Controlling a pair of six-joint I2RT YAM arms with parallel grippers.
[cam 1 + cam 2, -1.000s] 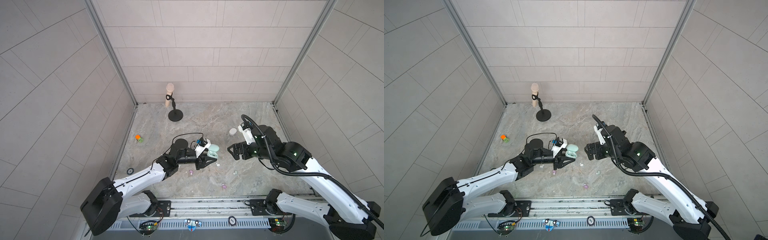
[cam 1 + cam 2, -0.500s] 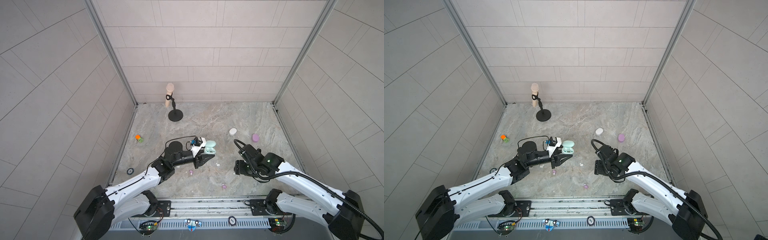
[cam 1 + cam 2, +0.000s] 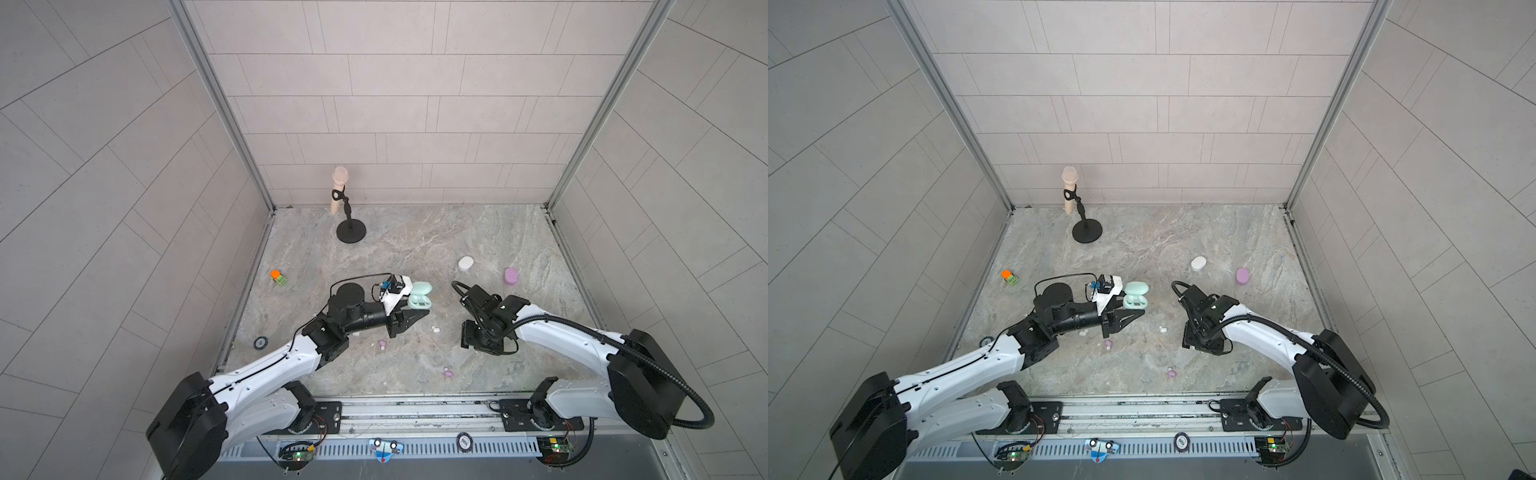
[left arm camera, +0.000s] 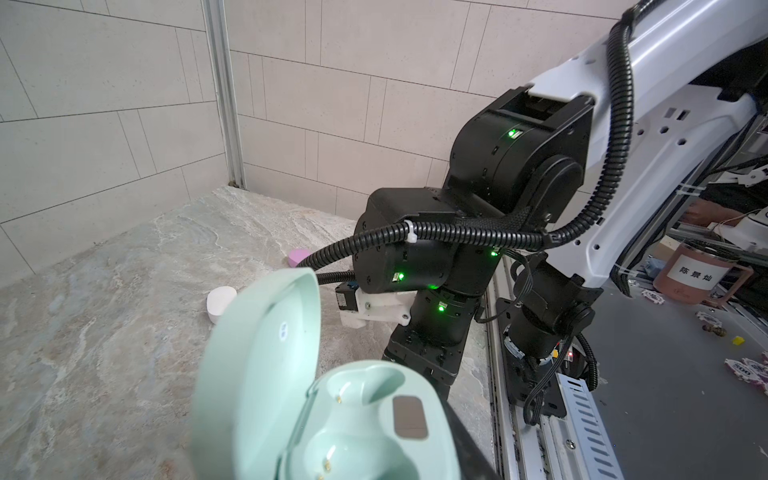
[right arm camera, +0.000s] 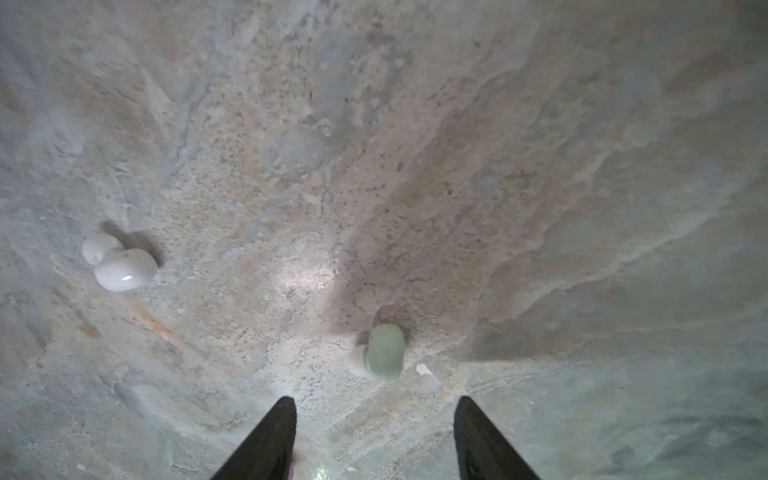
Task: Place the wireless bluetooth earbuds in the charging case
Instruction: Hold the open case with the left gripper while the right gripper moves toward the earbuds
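Note:
My left gripper (image 3: 415,309) is shut on the mint-green charging case (image 3: 419,296) (image 3: 1136,296) and holds it above the floor. Its lid stands open and both wells are empty in the left wrist view (image 4: 332,415). My right gripper (image 5: 374,401) points down at the floor, open, with nothing between its fingers. A mint earbud (image 5: 384,351) lies just ahead of the tips. A white earbud (image 5: 120,266) (image 3: 435,329) lies off to one side. Two lilac earbuds (image 3: 382,344) (image 3: 448,372) lie nearer the front edge.
A white case (image 3: 465,263) and a lilac case (image 3: 511,276) lie shut at the back right. A microphone on a black stand (image 3: 351,232) is at the back. An orange-green toy (image 3: 278,277) and a black ring (image 3: 260,342) lie by the left wall.
My right arm has swung down from beside the case to just above the floor near the front, and its jaws have narrowed. The left gripper with the case shifted slightly left.

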